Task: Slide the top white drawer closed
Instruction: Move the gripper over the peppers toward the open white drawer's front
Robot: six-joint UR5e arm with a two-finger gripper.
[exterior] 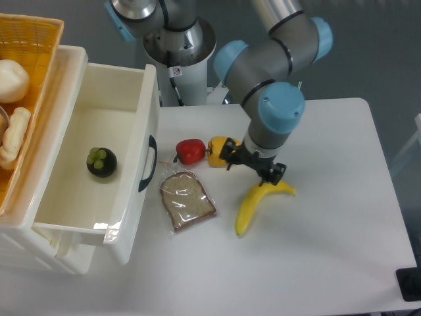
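Observation:
The top white drawer (141, 131) stands pulled far out to the right of the cabinet, cream inside, with its curved black handle (148, 164) on the front facing the table. A dark mangosteen (101, 162) with a green top lies inside it. My gripper (252, 167) hangs well above the table to the right of the drawer, well apart from the handle, over the stem end of a banana (253, 209). Its black fingers (227, 158) look spread apart and hold nothing.
A red pepper (191, 151), a yellow pepper (216, 149) and a bagged bread slice (188, 201) lie between the drawer front and the gripper. An orange wicker basket (46, 39) with pale buns sits on the cabinet top. The robot base (179, 46) stands behind.

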